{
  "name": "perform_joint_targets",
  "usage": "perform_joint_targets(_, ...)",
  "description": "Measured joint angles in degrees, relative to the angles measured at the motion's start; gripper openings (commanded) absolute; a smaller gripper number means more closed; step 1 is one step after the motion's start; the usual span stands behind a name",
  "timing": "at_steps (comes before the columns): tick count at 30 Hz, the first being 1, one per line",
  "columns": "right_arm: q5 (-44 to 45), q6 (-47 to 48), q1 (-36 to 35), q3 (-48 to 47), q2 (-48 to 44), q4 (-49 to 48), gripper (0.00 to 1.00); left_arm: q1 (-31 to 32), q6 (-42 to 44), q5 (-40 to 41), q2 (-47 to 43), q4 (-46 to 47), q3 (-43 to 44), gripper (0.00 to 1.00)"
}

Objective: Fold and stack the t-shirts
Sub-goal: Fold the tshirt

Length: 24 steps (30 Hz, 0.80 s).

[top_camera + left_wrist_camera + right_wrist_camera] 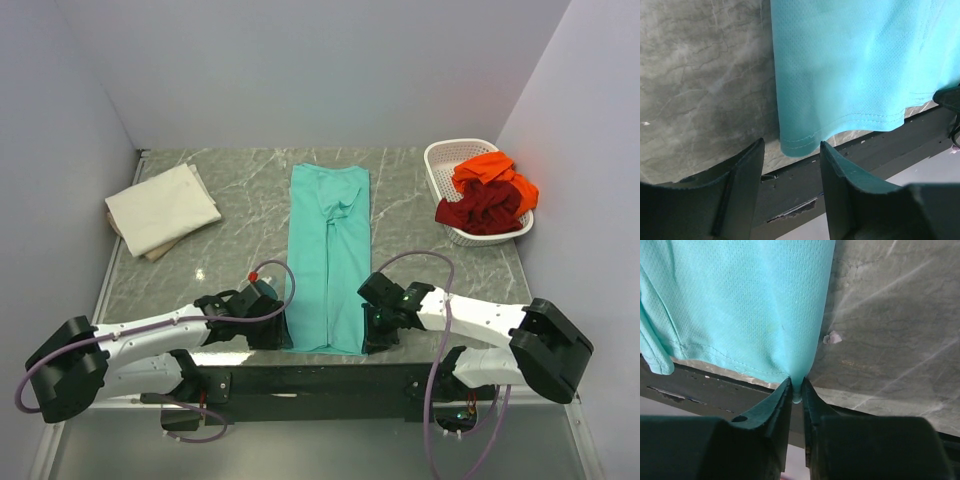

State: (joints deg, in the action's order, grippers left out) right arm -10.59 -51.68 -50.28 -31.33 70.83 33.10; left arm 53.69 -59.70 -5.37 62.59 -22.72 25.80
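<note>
A teal t-shirt lies folded into a long strip down the middle of the table, its hem at the near edge. My right gripper is shut on the hem's near right corner, the cloth pinched between both fingers. My left gripper stands open around the hem's near left corner, the cloth between its fingers. In the top view the left gripper and right gripper flank the strip's near end. A cream t-shirt lies folded at the far left.
A white lattice basket at the far right holds an orange shirt and a dark red shirt. The table's near edge and a dark rail run right below the teal hem.
</note>
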Motion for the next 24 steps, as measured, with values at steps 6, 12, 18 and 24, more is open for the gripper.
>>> perform_joint_targets(6,-0.5,-0.15,-0.02,0.61,0.28,-0.9,0.2,0.22,0.0,-1.07,1.44,1.51,-0.31,0.45)
perform_joint_targets(12,-0.96,-0.22,-0.11,0.74,0.31,-1.31,0.19,0.57,-0.11,-1.38,2.16,2.84,-0.59,0.31)
perform_joint_targets(18,-1.18,-0.55,-0.24,0.92,0.31,-1.79,0.18,0.68,-0.22,-1.36,2.69,3.72,-1.07,0.21)
perform_joint_targets(24,-1.09,-0.57,-0.59,0.92,0.31,-1.79,0.06,0.7,-0.2,-1.33,3.89,4.68,-1.05,0.03)
